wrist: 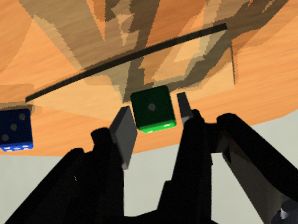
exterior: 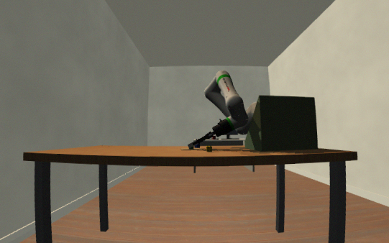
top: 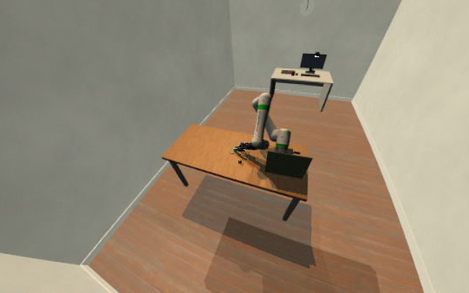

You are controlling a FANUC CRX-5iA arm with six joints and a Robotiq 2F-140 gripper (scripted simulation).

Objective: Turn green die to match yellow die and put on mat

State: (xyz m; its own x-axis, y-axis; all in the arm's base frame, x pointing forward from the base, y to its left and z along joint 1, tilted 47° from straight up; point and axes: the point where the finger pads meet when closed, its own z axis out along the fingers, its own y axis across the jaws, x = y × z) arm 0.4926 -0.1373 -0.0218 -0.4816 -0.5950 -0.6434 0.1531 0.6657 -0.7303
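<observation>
The green die (wrist: 153,108) lies on the table between my gripper's (wrist: 153,117) (top: 235,149) (exterior: 191,146) two fingers, and a face with one pip is turned toward the wrist camera. The fingers stand slightly apart from its sides, so the gripper is open. The mat shows as a pale tan sheet by the die, with a thin dark line (wrist: 133,63) along its far edge. The yellow die (top: 238,161) (exterior: 209,148) sits on the table nearer the front edge; its top number is too small to read. A blue die (wrist: 15,129) lies to the left in the wrist view.
A large dark green box (top: 288,165) (exterior: 284,122) stands on the wooden table (top: 199,147) (exterior: 122,151) beside the arm's base. A desk with a monitor (top: 303,78) stands at the far wall.
</observation>
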